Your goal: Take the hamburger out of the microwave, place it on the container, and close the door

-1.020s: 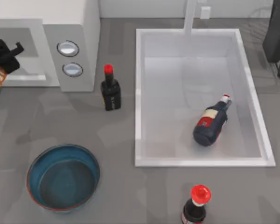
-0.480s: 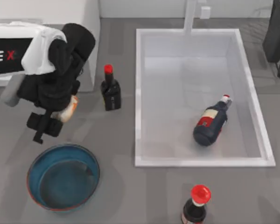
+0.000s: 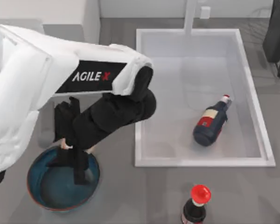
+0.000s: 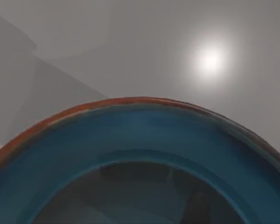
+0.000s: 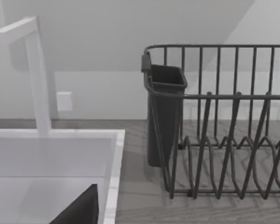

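From above, the left arm (image 3: 60,88) reaches in from the table's left side and slants down toward the near left corner, its white sleeve, lettered AGILEX, covering most of the microwave (image 3: 60,11), of which a white strip of the top shows along the far edge. The left gripper (image 3: 74,161) hangs over the far part of the bowl (image 3: 42,196), its dark fingers (image 3: 80,171) pointing down into the blue inside. Whether the fingers are spread or closed cannot be told, since the wrist and its shadow cover them, and the hamburger cannot be made out between them; a small pale sliver at the wrist's edge just above the bowl's rim is too slight to name. In the left wrist view the bowl (image 4: 140,135) lies directly below the camera, its reddish-brown rim arching over the blue wall and the darker floor, with grey table (image 4: 130,46) beyond it. To the right of the arm sits the white sink (image 3: 139,93), with a dark bottle (image 3: 210,122) lying on its side in the basin, red cap toward the far right. Near the front edge, right of the bowl, a red-capped bottle (image 3: 196,205) stands upright. At the far right corner stands a dark wire dish rack (image 3: 277,37); the right wrist view looks across the sink's rim (image 5: 114,168) at that rack (image 5: 224,121) and the white tap (image 5: 37,79).
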Motion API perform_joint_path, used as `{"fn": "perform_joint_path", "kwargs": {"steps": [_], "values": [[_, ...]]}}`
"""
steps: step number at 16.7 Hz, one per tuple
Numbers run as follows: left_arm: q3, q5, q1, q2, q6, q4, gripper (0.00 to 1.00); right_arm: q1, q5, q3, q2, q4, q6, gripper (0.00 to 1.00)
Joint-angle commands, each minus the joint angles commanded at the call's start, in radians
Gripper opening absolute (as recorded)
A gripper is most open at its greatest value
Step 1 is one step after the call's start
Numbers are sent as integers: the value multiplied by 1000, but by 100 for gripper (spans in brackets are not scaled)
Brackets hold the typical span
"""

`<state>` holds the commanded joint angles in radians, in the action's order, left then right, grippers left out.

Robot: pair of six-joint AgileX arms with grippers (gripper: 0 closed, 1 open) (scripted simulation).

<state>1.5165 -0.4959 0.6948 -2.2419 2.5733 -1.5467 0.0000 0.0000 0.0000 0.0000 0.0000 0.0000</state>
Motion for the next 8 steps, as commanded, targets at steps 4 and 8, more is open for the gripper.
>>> {"fn": "perform_joint_path", "kwargs": {"steps": [4,8], "values": [[40,-68,94,-118,221,-183,0,0,0,0,0,0,0,100],[55,-99,127,-171,280,-240,0,0,0,0,0,0,0,100]]}}
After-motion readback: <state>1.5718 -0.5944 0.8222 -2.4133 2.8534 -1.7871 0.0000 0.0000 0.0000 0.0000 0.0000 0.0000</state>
